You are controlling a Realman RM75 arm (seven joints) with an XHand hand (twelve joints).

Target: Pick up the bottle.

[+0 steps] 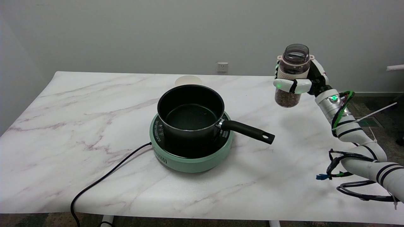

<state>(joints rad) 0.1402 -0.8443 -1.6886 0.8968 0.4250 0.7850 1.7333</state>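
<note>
Above the table (94,126), right hand (300,82) holds bottle (292,74) (upright).

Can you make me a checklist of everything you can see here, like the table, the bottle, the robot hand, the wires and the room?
Surface: white marble-look table, no spills seen.
Job's things: bottle, upright, lifted clear of the table, brown bits inside, dark top.
Clutter: black pot sitting on a green cooker, handle pointing right; looks empty. A pale round thing peeks out behind the pot; cannot tell what it is.
Robot hand: right robot hand holds the bottle around its middle.
Cables: black cord runs from the cooker off the front edge; loose wires hang on the arm.
Surroundings: plain grey wall with a socket; floor vent at right.
</note>
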